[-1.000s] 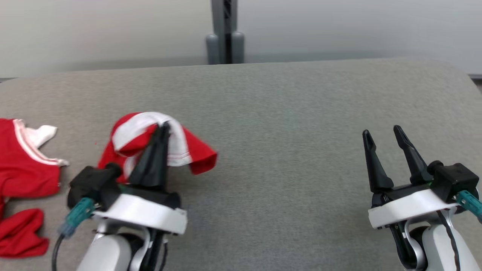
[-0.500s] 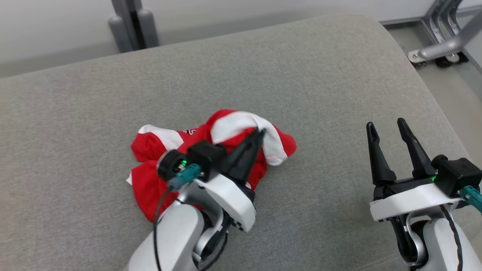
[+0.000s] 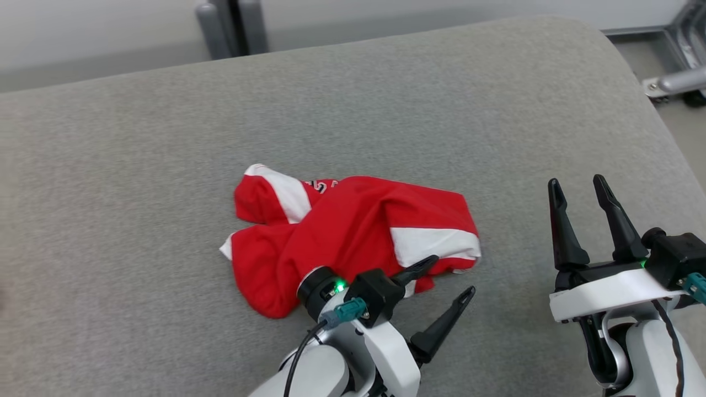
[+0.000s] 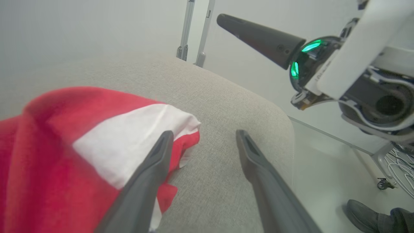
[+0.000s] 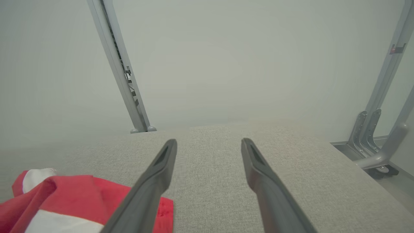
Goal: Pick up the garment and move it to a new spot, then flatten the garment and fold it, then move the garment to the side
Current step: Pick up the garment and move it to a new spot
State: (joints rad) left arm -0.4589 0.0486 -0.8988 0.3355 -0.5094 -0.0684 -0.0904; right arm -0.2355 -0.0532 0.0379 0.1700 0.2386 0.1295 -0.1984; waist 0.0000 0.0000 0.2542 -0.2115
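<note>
My left gripper is wide open — it holds nothing. The garment lies in a crumpled heap on the grey table, right in front of this gripper and a bit to its left. One finger reaches over the white patch at the heap's edge; I cannot tell if it touches. The other finger is over bare table. My right gripper is open too and empty. The garment is well off to its left — I see a red and white corner there. Past my left gripper, low down on the floor, is a person's dark shoe.
</note>
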